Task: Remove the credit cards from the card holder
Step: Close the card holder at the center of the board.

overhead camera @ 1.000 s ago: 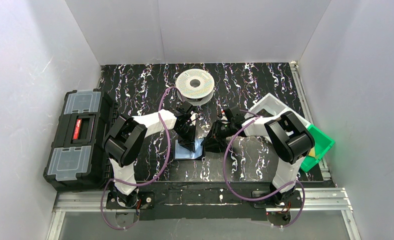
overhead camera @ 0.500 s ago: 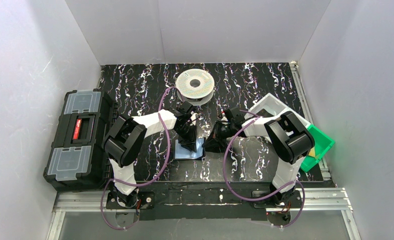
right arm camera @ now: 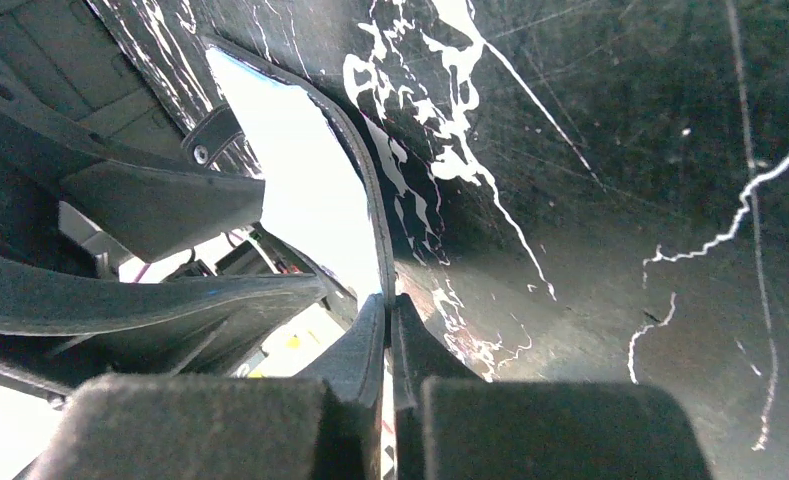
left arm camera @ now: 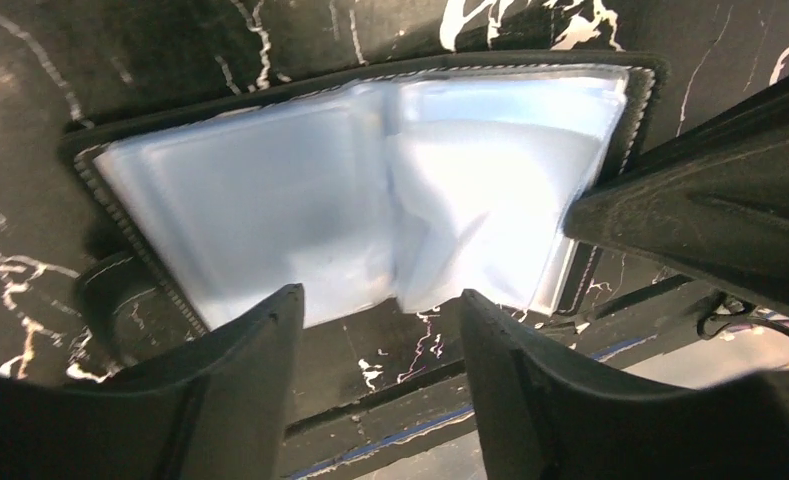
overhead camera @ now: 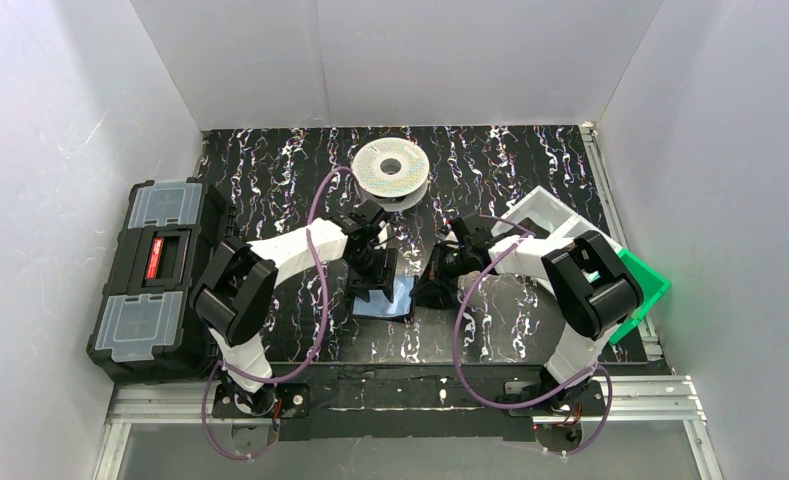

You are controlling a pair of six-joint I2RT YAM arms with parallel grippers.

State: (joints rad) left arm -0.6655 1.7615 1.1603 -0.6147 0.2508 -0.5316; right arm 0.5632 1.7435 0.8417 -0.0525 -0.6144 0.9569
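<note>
The card holder (overhead camera: 385,298) lies open on the black marbled table, its bluish clear sleeves (left arm camera: 370,190) facing up. My left gripper (left arm camera: 380,300) hovers open over its near edge with nothing between the fingers (left arm camera: 240,390). My right gripper (right arm camera: 385,312) is shut on the thin black right edge of the card holder (right arm camera: 362,190), and in the top view it sits just right of the holder (overhead camera: 432,290). That edge is lifted a little off the table. The credit cards are hidden; none shows in the sleeves.
A big black toolbox (overhead camera: 155,280) stands at the table's left edge. A white filament spool (overhead camera: 391,170) lies at the back centre. A white bin (overhead camera: 545,212) and a green bin (overhead camera: 642,285) sit at the right, behind my right arm.
My left gripper has opened and let go of the holder, and its arm has shifted slightly. The right gripper closed on the holder's right edge and keeps hold of it.
</note>
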